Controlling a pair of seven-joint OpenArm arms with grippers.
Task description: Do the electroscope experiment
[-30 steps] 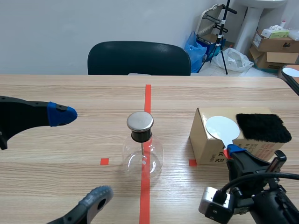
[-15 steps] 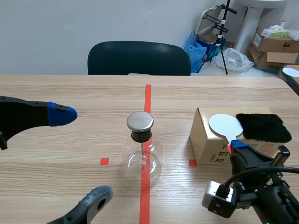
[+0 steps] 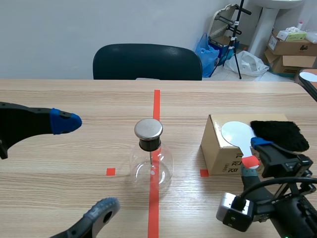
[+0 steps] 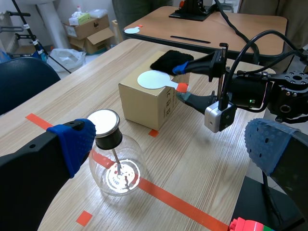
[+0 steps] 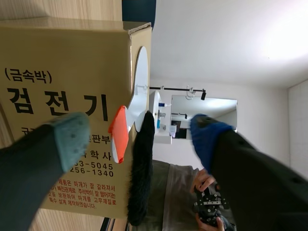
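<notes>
The electroscope, a glass flask (image 3: 151, 166) with a round metal cap (image 3: 148, 129), stands mid-table on the red tape line. To its right a cardboard box (image 3: 218, 148) carries a white disc paddle (image 3: 236, 133) with a red handle tip (image 3: 250, 161), and a black fur cloth (image 3: 277, 135) lies beside the paddle. My right gripper (image 3: 253, 158) is open, one finger on each side of the red handle (image 5: 119, 132), and neither pad presses it. My left gripper (image 3: 83, 166) is wide open left of the flask (image 4: 118, 168), holding nothing.
A dark chair (image 3: 147, 61) stands at the table's far edge. Cardboard boxes (image 3: 290, 47) and bags sit on the floor behind, at the right. A second white paddle (image 3: 309, 76) lies on another table at the far right.
My right gripper, earlier shut on the paddle's red handle, has opened; the paddle now rests on the box. The left arm has not moved.
</notes>
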